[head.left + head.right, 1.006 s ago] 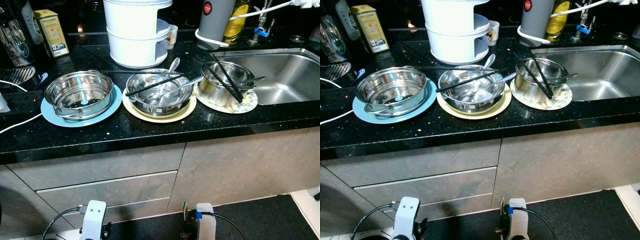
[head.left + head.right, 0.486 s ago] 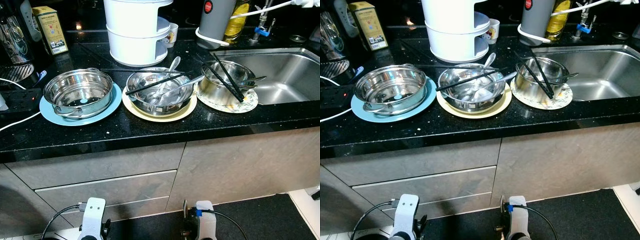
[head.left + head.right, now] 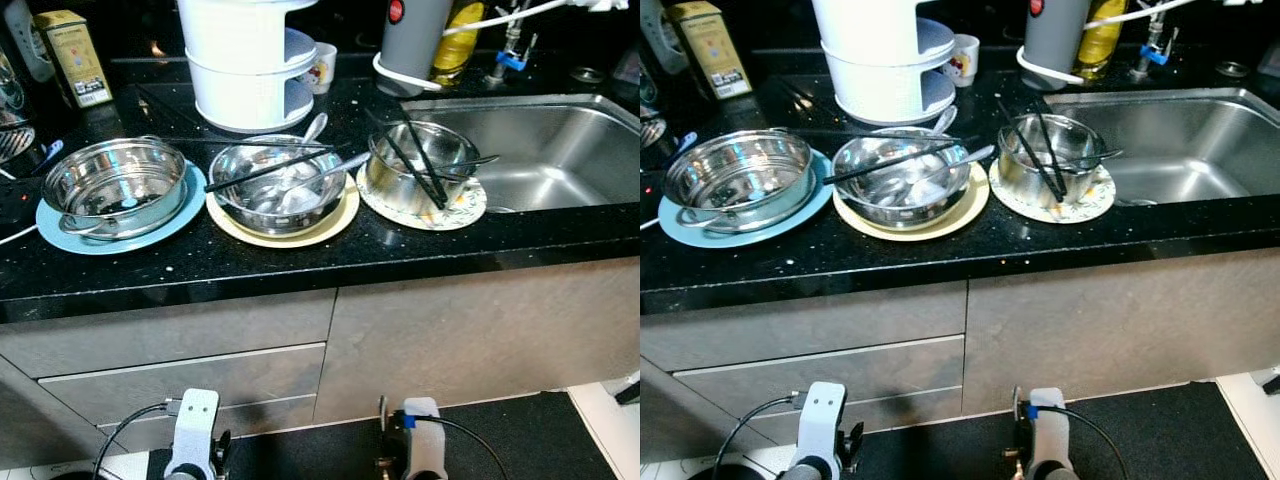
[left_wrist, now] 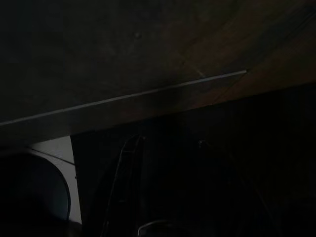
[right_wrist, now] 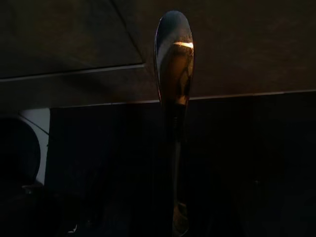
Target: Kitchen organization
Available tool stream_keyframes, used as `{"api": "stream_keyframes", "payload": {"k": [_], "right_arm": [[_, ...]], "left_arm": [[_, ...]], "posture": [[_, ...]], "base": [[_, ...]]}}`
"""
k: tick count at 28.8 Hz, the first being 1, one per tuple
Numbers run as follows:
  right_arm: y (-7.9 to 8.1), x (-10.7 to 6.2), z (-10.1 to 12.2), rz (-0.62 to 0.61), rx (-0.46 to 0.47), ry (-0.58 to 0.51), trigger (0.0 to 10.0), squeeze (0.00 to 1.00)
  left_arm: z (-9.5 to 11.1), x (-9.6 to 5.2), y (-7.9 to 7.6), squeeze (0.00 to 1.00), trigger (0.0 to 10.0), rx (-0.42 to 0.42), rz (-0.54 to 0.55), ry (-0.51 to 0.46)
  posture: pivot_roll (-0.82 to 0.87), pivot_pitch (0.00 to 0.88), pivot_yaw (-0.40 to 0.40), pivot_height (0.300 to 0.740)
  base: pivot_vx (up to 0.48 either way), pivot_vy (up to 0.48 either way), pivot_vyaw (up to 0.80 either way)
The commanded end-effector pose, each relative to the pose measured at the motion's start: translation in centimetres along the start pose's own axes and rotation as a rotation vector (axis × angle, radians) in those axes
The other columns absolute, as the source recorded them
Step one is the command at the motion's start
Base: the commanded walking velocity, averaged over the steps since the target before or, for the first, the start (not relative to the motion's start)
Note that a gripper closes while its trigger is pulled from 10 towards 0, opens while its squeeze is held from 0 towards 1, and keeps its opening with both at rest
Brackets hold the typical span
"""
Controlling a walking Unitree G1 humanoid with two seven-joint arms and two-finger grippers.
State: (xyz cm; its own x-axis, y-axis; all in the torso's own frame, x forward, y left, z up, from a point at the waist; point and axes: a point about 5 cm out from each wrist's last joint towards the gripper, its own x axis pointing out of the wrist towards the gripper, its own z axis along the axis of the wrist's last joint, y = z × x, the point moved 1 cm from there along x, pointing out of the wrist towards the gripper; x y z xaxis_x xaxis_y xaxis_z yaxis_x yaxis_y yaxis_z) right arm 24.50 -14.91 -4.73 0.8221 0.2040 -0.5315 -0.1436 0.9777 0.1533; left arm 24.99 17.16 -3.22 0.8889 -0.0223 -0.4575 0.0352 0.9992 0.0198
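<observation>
Fingers first: on our right gripper (image 5: 175, 217) they're pinching a metal spoon (image 5: 174, 59) by its handle, bowl end sticking out ahead in the dark wrist shot. Our left gripper hangs low; we can't tell how its fingers stand. Up on the black tabletop (image 3: 300, 262), mid-frame, we've got three steel bowls in a row: one on a blue plate (image 3: 110, 222), one with chopsticks (image 3: 262, 168), one beside the sink (image 3: 545, 150).

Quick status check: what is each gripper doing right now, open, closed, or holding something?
Left gripper: hangs low in front of the cabinet, too dark to tell.
Right gripper: closed on a metal spoon, hanging low by the cabinet.
</observation>
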Motion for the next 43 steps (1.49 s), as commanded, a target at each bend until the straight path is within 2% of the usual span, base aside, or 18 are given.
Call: {"api": "stream_keyframes", "payload": {"k": [1, 43], "right_arm": [[0.22, -0.28, -0.93, 0.005, 0.008, 0.025, 10.0, 0.0], [0.05, -0.1, -0.55, 0.011, -0.01, 0.022, 10.0, 0.0]], "left_arm": [[-1.22, -0.43, 0.14, 0.0, 10.0, 0.0, 0.004, 0.041], [-1.27, -0.13, 0.14, 0.0, 10.0, -0.028, 0.002, 0.038]], "posture": [[-0.07, 0.221, -0.041, 0.74], [-0.08, 0.207, -0.05, 0.74]], "base": [[0.0, -0.375, 0.0], [0.0, -0.38, 0.0]]}}
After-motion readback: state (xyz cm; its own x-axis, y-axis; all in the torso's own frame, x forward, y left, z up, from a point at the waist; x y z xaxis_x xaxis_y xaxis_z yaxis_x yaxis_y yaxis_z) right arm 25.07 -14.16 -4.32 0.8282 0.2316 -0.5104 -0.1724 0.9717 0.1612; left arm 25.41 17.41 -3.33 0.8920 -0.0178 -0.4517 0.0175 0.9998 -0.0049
